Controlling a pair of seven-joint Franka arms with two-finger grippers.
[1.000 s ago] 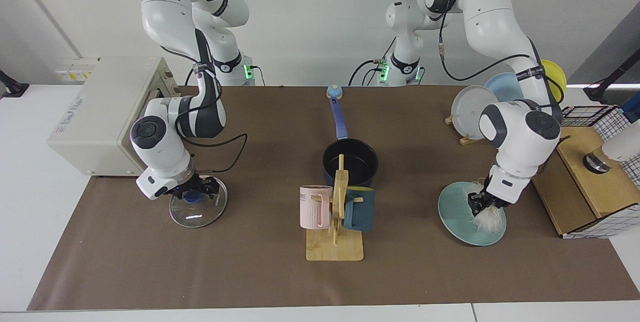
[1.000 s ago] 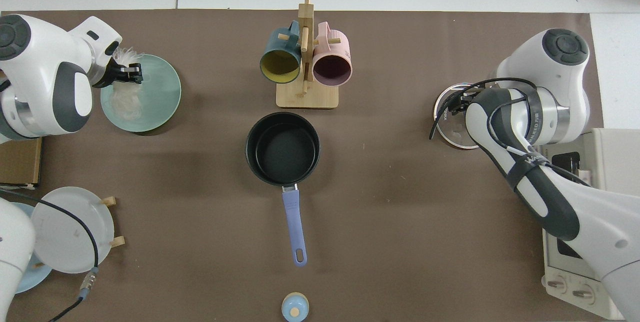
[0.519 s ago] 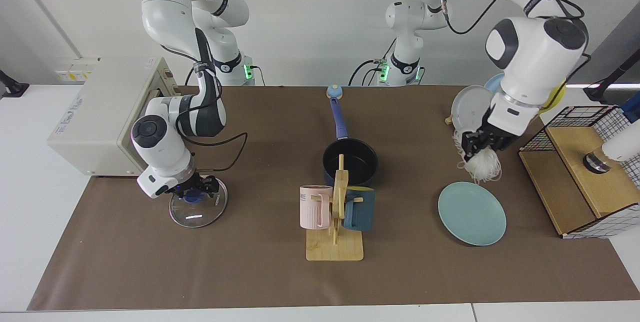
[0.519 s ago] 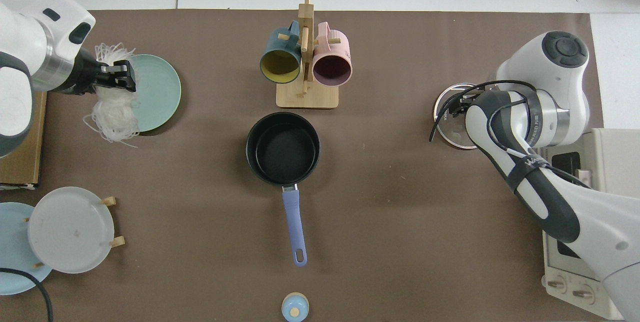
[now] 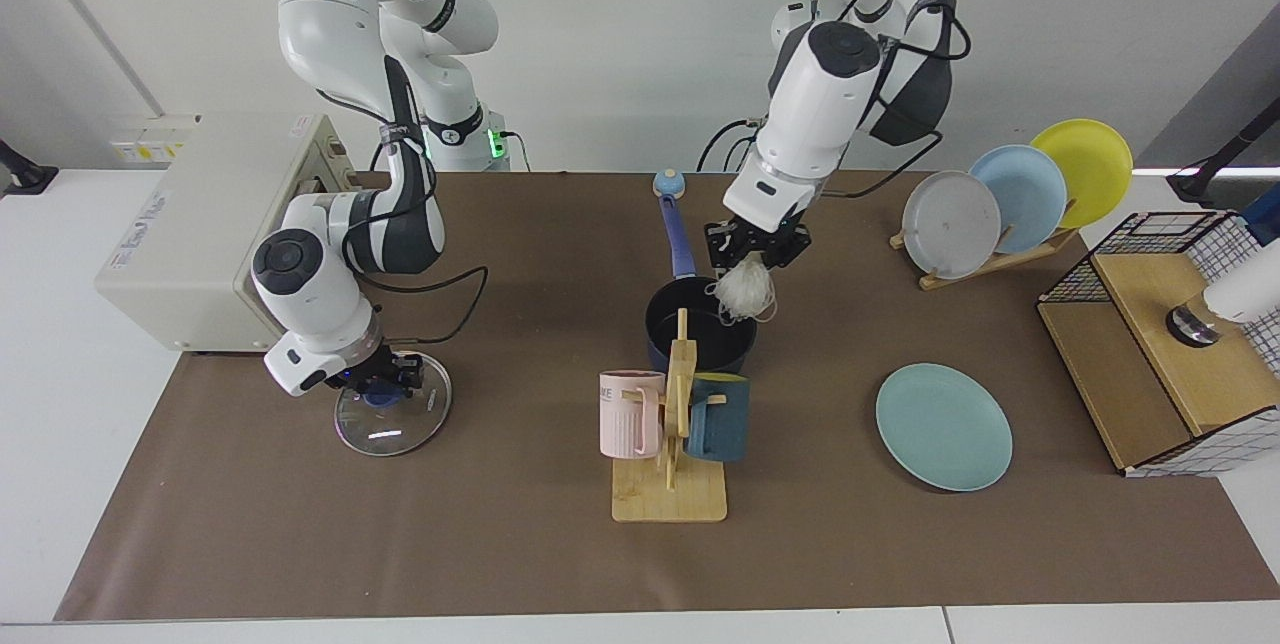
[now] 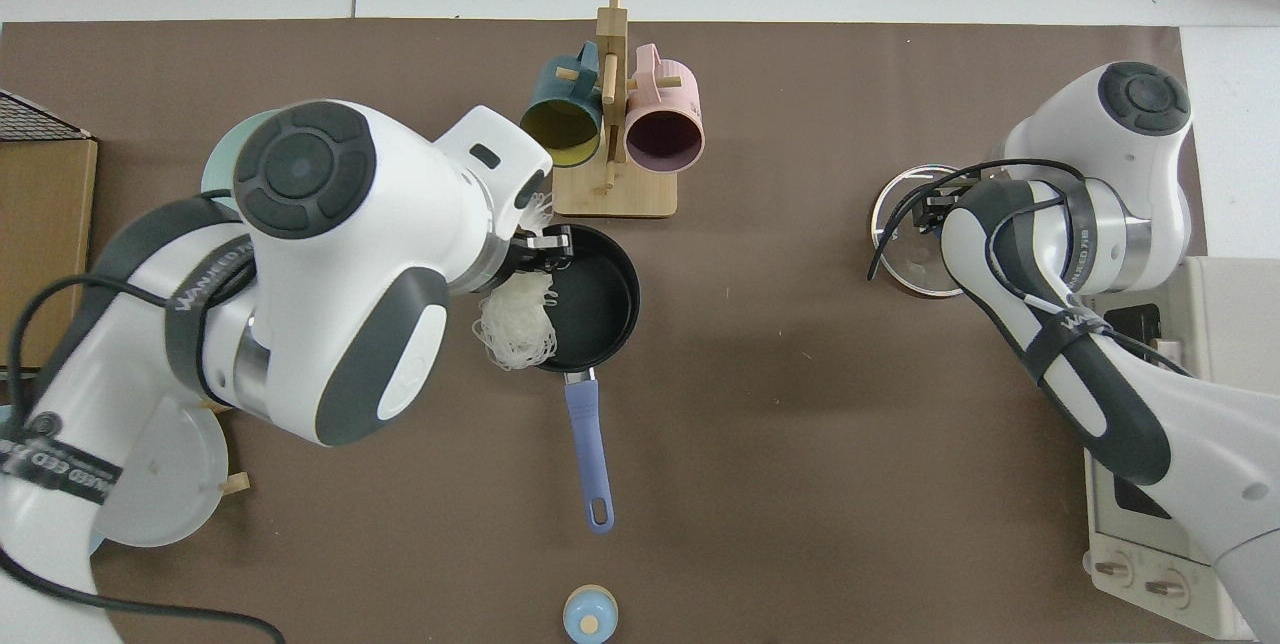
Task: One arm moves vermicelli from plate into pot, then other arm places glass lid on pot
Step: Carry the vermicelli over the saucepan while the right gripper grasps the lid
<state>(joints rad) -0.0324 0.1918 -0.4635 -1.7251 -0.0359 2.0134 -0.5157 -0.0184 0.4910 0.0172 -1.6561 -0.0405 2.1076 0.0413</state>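
White vermicelli point(image 5: 745, 292) hangs clamped in the left gripper point(image 5: 757, 246), above the pot point(image 5: 700, 327) rim on the plate point(image 5: 944, 427) side, raised for dropping. Well apart from the pot, the right gripper point(image 5: 385, 387) grips the glass lid point(image 5: 392, 416) knob, waiting.

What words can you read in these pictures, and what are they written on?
"WANKED CED", as best it reads: black strap on the left arm, whose left gripper holds vermicelli over the pot.
Pink mug: print too blurred.
Beige box, side label: too blurred.
Glass lid, under the right gripper: rim print too small.
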